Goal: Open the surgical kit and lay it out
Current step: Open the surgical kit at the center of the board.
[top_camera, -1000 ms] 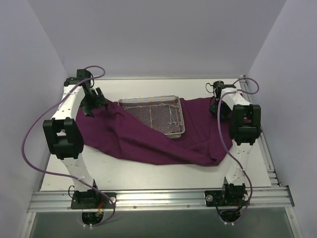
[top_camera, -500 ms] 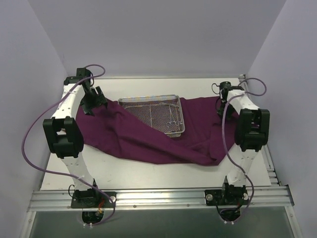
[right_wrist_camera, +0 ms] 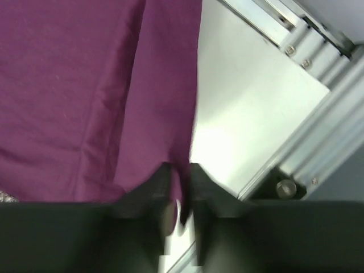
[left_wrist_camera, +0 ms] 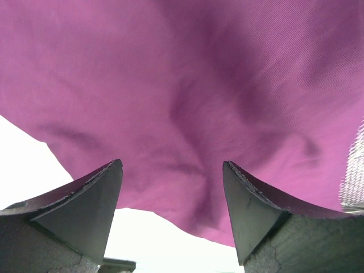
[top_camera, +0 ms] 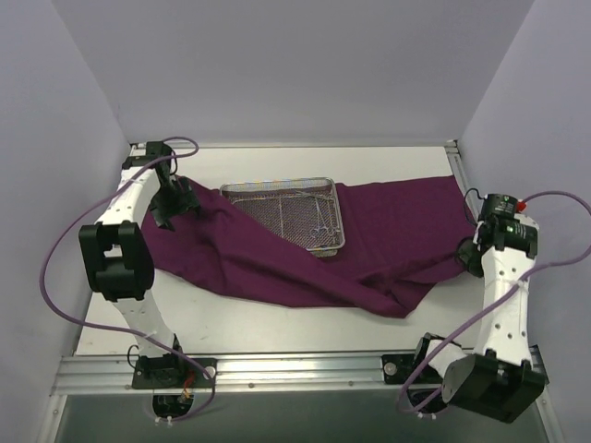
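The dark purple cloth wrap (top_camera: 305, 254) lies spread across the table, with the silver wire-mesh tray (top_camera: 288, 214) on it; a fold of cloth covers the tray's front left. Thin metal instruments (top_camera: 320, 225) lie at the tray's right end. My left gripper (top_camera: 169, 205) is open over the cloth's far left edge; in the left wrist view the cloth (left_wrist_camera: 187, 102) fills the space beyond its fingers (left_wrist_camera: 91, 199). My right gripper (top_camera: 468, 254) is shut on the cloth's right edge (right_wrist_camera: 165, 114), near the table's right side.
A metal rail (top_camera: 499, 305) runs along the table's right edge, close to my right gripper, and also shows in the right wrist view (right_wrist_camera: 318, 108). White walls enclose the table at back and sides. Bare white table (top_camera: 259, 318) lies in front of the cloth.
My right arm has swung from the far right corner to the front right, pulling the cloth's right edge outward and spreading it. My left gripper shifted slightly toward the front.
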Robot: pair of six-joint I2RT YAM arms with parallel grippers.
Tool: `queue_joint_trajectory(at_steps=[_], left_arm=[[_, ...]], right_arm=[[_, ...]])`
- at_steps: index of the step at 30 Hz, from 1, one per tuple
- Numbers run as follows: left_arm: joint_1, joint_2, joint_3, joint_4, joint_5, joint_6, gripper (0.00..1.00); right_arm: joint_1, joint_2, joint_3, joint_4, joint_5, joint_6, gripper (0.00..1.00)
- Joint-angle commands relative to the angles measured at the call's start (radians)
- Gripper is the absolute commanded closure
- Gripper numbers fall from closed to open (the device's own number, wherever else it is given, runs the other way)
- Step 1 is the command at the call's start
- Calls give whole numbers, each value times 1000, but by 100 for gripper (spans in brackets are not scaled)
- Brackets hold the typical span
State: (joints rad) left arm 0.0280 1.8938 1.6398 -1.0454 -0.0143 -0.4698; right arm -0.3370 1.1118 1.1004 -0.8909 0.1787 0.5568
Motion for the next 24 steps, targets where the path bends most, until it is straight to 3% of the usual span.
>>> queue_joint_trajectory(at_steps=[1, 2, 3, 5, 6, 9, 16, 21, 24], left_arm=[[7, -82, -29, 42, -18, -3, 20], [6, -79, -28, 45, -15, 0, 19], [6, -70, -9, 47, 5, 5, 18], [0, -27, 26, 35, 10, 11, 17], [-2, -10, 50, 6, 5, 10, 17], [-10, 57, 158, -28, -24, 3, 17], [-54, 246, 431, -117, -46, -16, 18], [-106, 344, 606, -231, -81, -67, 19], [-129, 370, 637, -246, -104, -110, 19]], right_arm=[[-8, -107, 7, -181, 25, 6, 72], [-8, -109, 4, -198, -14, 5, 65], [-8, -99, -3, -242, -34, 9, 50], [-10, -96, -8, -269, -91, -12, 38], [-10, -102, -7, -270, -123, -21, 23], [-10, -110, 41, -238, -125, -54, 6], [-8, -26, 96, -151, -295, -74, 5], [-2, 8, 124, -129, -297, -74, 7], [1, 22, 141, -120, -308, -72, 9]])
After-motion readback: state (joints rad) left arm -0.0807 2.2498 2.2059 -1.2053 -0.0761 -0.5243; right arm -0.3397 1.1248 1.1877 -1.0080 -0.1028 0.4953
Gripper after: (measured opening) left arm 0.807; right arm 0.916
